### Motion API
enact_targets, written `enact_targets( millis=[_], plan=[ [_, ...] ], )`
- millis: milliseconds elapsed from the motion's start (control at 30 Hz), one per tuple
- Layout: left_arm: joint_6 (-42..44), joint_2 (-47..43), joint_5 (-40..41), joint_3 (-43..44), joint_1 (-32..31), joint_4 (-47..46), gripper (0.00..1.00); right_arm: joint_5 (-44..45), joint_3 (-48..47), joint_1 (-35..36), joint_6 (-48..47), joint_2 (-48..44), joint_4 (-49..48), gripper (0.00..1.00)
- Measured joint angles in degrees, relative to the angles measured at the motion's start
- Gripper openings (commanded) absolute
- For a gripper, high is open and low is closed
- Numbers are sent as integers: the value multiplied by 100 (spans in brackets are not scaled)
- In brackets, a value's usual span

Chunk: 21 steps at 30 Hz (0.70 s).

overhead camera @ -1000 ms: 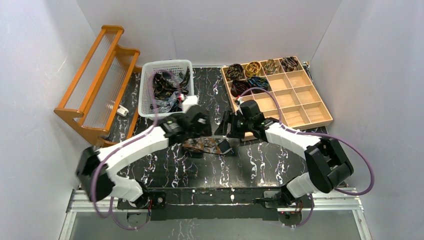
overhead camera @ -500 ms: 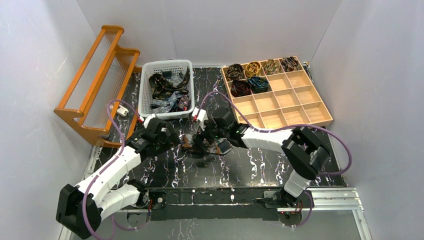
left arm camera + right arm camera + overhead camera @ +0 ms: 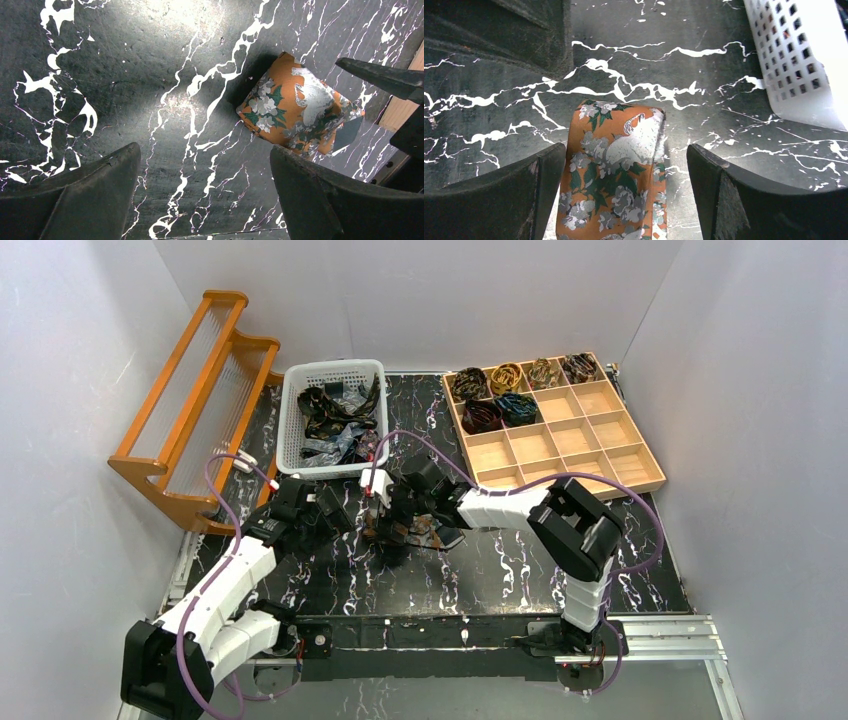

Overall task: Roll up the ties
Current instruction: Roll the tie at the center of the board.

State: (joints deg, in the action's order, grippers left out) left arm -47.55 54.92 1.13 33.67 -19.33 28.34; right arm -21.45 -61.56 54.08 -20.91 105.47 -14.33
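Right gripper spread wide, nothing clamped. Its two fingers straddle the orange tie with the grey-white flower print. The tie lies flat on the black marbled table and runs back between the fingers toward the wrist, its blunt folded end pointing away from the gripper. The tie edge sits right against the left finger; I can't tell if they touch. The other finger stands clear of the cloth. Ahead and to the right of this gripper I see the corner of the white basket, close by. Left gripper is also wide and holds nothing, over bare table. From it the same tie is ahead and to the right, just past the right finger, as a short folded bundle. A dark finger of the right gripper pokes in beyond the tie at the frame edge. From the top camera the two grippers face each other low over the table, with the tie under the right one. Behind both, the basket holds loose ties. Off past the right arm is the wooden tray, with rolled ties in six of its back compartments. A wooden rack stands out beyond the left arm.
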Motion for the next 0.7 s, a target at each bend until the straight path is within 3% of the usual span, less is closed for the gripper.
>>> enact_targets(
  millis=[700],
  plan=[
    [289,13,-61,24,26,59,98,-138,-332,144,-98,680,332,99]
  ],
)
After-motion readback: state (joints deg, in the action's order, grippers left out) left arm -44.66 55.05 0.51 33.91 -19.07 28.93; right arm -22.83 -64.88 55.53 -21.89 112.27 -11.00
